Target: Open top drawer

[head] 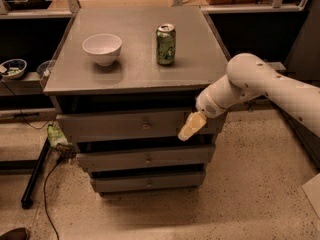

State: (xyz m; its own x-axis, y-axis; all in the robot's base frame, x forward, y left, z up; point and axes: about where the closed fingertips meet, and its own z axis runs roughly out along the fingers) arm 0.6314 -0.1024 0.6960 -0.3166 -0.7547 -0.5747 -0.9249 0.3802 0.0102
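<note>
A grey tabletop (200, 69) carries a white bowl (102, 48) at the left and a green drink can (165, 44) standing upright near the middle, the two well apart. Lower in the cabinet are two narrower grey drawers: the middle drawer (145, 158) and the bottom drawer (148, 182), each with a small knob at centre. The gripper (192, 126) hangs just above the middle drawer's right end. On a low shelf at the left sits a small dark-rimmed bowl (13, 68). A black pole (35, 175) lies slanted on the speckled floor (250, 199), with a thin cable (46, 196) beside it and, near its upper end, what may be a crumpled green wrapper (55, 134).
</note>
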